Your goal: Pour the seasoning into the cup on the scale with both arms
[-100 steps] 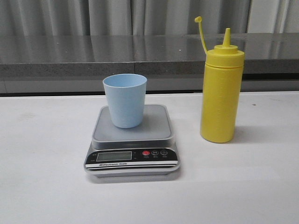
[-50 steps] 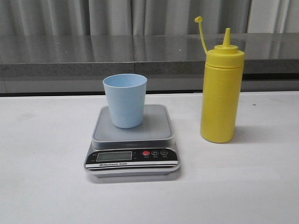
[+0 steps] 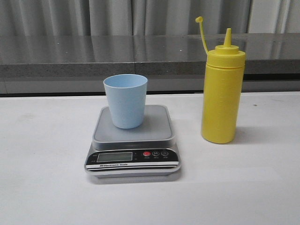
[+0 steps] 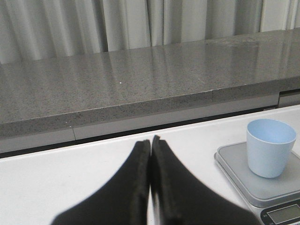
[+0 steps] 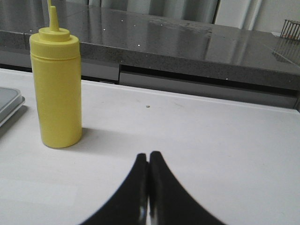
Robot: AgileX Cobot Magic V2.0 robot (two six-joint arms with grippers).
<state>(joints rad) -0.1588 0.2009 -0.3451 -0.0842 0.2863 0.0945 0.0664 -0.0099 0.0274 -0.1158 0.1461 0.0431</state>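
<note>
- The scale sits flat on the white table, its black front panel with the display, one red button and two black buttons turned toward the front camera.
- The cup stands upright on the scale's platform, toward the platform's left rear part, mouth up; nothing can be seen inside it from these views.
- The bottle stands upright on the table to the right of the scale, apart from it and not touching it; it is taller than the cup.
- The bottle's cone nozzle points straight up, and its thin cap strap rises from the lid on the side nearer the scale, the cap itself off the nozzle.
- The left end effector shows only in its wrist view: the two black fingers are pressed together with nothing between them, over the table well apart from the scale, on the cup's side.
- The right end effector likewise has its fingers together and holds nothing; it is over bare table on the far side of the bottle from the scale, well apart from the bottle.
- Beyond the scale, a grey stone ledge runs across behind the table, with pale curtains above it.
</note>
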